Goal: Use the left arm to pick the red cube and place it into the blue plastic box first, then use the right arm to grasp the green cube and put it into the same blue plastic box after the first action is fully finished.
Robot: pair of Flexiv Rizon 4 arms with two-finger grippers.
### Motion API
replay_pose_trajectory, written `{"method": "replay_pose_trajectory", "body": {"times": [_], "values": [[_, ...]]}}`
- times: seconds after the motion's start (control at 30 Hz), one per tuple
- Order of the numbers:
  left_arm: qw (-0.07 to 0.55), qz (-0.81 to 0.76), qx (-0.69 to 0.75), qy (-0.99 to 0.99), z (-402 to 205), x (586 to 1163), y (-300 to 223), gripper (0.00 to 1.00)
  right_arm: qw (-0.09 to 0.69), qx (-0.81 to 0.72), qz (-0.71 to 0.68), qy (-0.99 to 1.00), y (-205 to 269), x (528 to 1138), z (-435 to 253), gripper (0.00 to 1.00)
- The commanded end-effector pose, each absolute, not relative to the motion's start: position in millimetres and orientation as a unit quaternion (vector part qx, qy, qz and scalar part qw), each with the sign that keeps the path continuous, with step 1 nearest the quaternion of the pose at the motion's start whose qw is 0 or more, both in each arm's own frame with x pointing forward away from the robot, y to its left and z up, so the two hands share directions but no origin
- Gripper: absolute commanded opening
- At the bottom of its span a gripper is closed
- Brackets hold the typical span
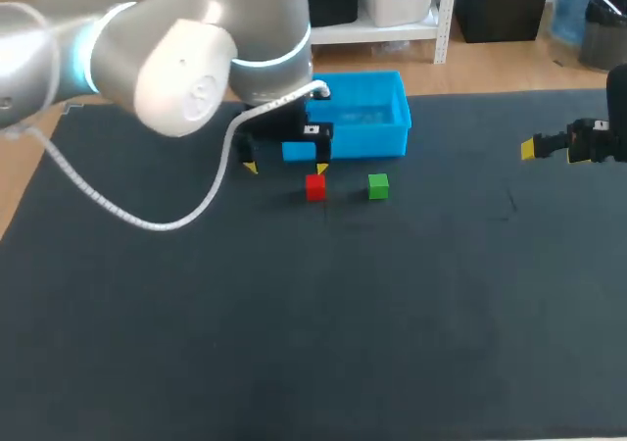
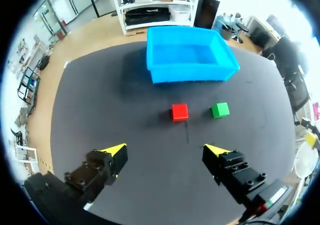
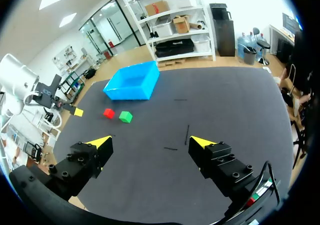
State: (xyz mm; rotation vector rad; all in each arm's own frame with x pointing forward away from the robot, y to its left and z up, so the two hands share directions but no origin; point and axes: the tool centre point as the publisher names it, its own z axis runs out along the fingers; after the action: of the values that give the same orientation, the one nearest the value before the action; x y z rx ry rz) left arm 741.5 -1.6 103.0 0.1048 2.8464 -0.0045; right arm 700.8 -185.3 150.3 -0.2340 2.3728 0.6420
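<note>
Left arm (image 1: 167,59): comes in from the left side and bends over the far part of the black mat (image 1: 294,314). Left gripper (image 2: 166,150) points down at the table on the near side of the blue plastic box (image 2: 190,55). Its fingers are spread wide and nothing is between them. The red cube (image 2: 179,112) lies on the mat ahead of the yellow tips, apart from both of them.

Right arm: only its end shows at the right edge of the table, well apart from the cubes. Right gripper (image 3: 150,142) is held above bare mat with the fingers parted and nothing in them.

Count:
- red cube: 1, on the mat just in front of the box's near wall, not touching it.
- green cube (image 2: 220,110): 1, beside the red cube on its right, with a small gap between them. Same row, same side of the box.
- blue plastic box: 1, upright with the open side up. No cube is visible inside.
- grippers: 2, both released.
</note>
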Motion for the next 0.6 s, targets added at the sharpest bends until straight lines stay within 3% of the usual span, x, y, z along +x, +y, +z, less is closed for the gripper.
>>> {"method": "replay_pose_trajectory", "body": {"times": [0.03,0.6], "values": [[0.144,0.012,0.033,0.989,93,753,-9,1.0,0.33,-0.089,0.245,0.907,-185,701,150,1.0],[0.147,-0.013,0.032,0.989,51,782,-42,1.0,0.33,-0.089,0.245,0.907,-185,701,150,1.0]]}}
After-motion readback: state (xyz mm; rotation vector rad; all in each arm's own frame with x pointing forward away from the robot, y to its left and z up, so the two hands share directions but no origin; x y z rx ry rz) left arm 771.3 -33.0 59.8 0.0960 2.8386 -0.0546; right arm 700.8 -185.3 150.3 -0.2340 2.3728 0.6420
